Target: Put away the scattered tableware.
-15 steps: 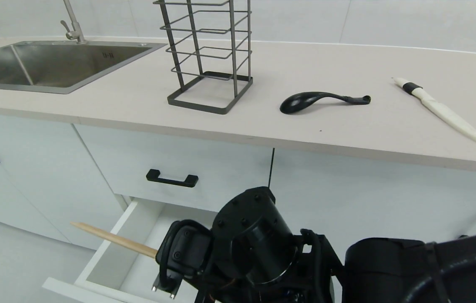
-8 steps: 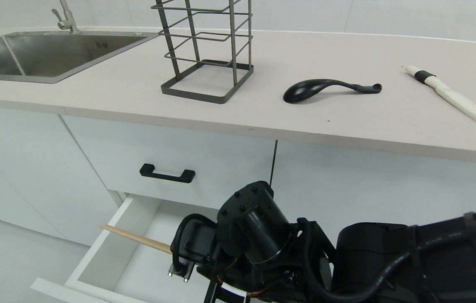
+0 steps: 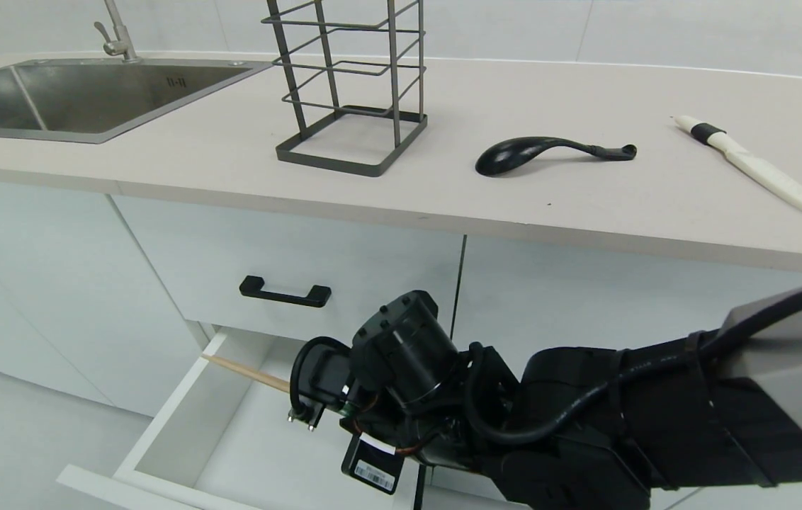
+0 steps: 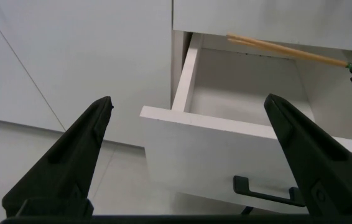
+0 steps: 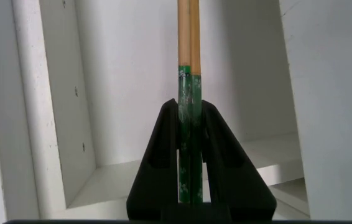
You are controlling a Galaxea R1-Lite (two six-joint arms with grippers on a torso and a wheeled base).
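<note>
The right pincer (image 5: pixel 189 109) is clamped on the green end of a pair of chopsticks (image 3: pixel 245 371). It holds them low in front of the cabinets, over the open drawer (image 3: pixel 167 407). The wooden tips point toward the drawer's left wall and reach just above its rim. I cannot tell whether they touch it.

The left pincer (image 4: pixel 187 99) hangs in front of the drawer's front panel with its fingers wide apart and nothing between them.

Up on the counter (image 3: pixel 231 170), a wire rack (image 3: pixel 326 166) stands upright near the middle. A black spoon (image 3: pixel 514 152) lies just right of it, bowl toward the rack and handle toward the right end. A white knife (image 3: pixel 762 173) with a black band lies well apart from the spoon, slanting toward the front edge at the right end. The sink (image 3: pixel 89 85) is set into the far left corner.
</note>
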